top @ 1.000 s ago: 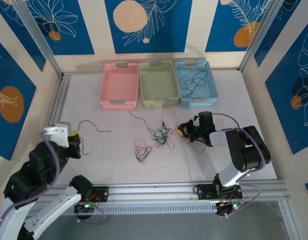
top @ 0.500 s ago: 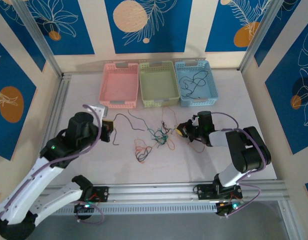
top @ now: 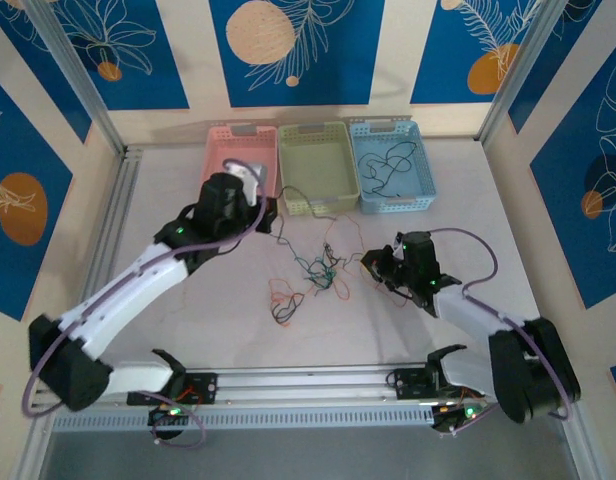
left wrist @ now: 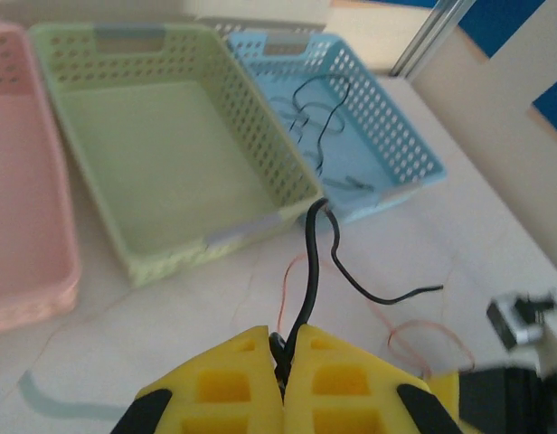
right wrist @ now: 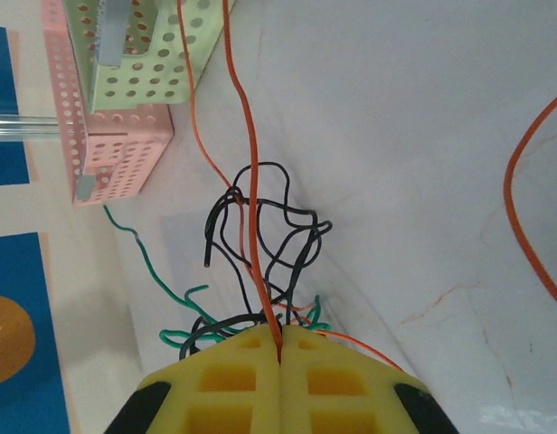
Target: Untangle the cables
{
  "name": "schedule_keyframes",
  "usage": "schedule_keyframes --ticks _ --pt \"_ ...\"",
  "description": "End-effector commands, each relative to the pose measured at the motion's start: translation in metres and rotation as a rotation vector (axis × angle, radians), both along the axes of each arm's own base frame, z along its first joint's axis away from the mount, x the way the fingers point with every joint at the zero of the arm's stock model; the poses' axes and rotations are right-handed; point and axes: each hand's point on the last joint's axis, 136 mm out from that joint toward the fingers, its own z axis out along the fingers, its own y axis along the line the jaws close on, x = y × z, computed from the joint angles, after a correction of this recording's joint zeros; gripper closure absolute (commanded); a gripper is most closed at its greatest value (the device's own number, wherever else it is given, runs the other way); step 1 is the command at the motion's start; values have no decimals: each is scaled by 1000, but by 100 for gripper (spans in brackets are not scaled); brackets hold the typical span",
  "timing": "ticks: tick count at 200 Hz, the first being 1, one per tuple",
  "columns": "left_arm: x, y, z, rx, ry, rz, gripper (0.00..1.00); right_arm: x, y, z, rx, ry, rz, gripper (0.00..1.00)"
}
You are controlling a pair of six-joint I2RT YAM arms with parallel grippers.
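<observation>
Two grippers, each pinched fully together on one cable. The left gripper (left wrist: 286, 348) has its yellow fingers closed on a single black cable (left wrist: 310, 262). This cable rises from between the tips, loops just ahead of them and trails off to the gripper's right above the table (left wrist: 170, 298).

Three baskets sit ahead of this gripper: a pink basket (left wrist: 25, 181) to its left, a green basket (left wrist: 269, 127) straight ahead and a blue basket (left wrist: 396, 136) to its right. A second black cable (left wrist: 319, 117) lies coiled inside the blue one.

The right gripper (right wrist: 280, 344) is likewise clamped tight, on one orange cable (right wrist: 251, 181). It runs nearly straight ahead from the fingertips toward the corner of the green basket. Just ahead of those tips, slightly left, lies the tangle (right wrist: 260, 244) of black loops, green strands and thin orange ones crossed over each other. How many there are of each cannot be counted.

From above, the tangle sits between the two grippers, nearer the right one, and one small knot (top: 281, 300) of orange and black loops lies apart from it
</observation>
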Motion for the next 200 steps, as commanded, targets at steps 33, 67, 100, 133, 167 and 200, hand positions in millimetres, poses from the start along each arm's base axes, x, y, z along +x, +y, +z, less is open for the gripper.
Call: schedule_keyframes --ticks 33,67,100,133,167,200 --pt "104 -100 30 -258 -55 -101 100 -4 -8 -30 -87 85 -17 100" --pt "168 -143 9 -335 -48 -97 100 -8 -8 -25 -129 41 -26 100" --pt "205 -178 -13 -508 -38 -117 100 -8 -4 -24 -173 36 -10 100" --pt "228 -191 -44 -534 -44 -82 98 -7 -1 -24 -177 36 1 100" --pt "235 -191 -64 -489 -45 -71 46 -7 1 -25 -178 39 11 100" --pt "219 -192 -38 -453 -51 -142 25 -7 1 -24 -177 37 13 100"
